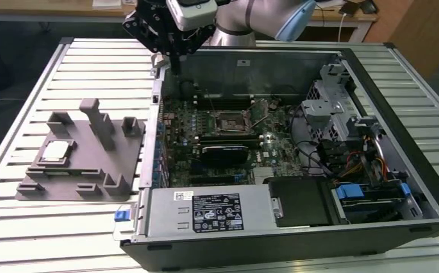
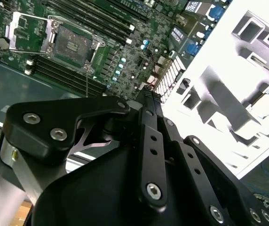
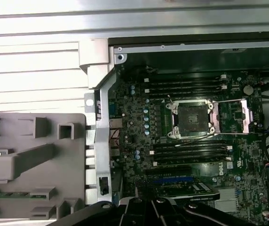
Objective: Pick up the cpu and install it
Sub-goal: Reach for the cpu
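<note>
Silver-topped cpu (image 1: 55, 151) lies flat on grey fixture block (image 1: 79, 173), to exterior view's left of open computer case (image 1: 295, 250); gripper (image 1: 175, 62) hangs over case's far corner, clenched on nothing, well apart from cpu; second wrist view: fingertips (image 2: 146, 96) pressed together above motherboard (image 2: 115, 52); first wrist view: socket (image 3: 193, 120) frame flipped open.

My gripper (image 1: 175, 61) is hanging in open air above the back corner of the case (image 1: 280, 71). Its side wall (image 1: 156, 122) is standing between the grey fixture (image 1: 75, 182) and the motherboard (image 1: 181, 125). The fixture's tall post (image 1: 92, 116) is rising near the cpu (image 1: 56, 151). The socket (image 1: 232, 121) is lying open from above, its thin lever (image 1: 260, 119) sticking up beside it; the drive cage (image 1: 333, 96) and cables (image 1: 333, 162) are crowding the exterior view's right.
</note>
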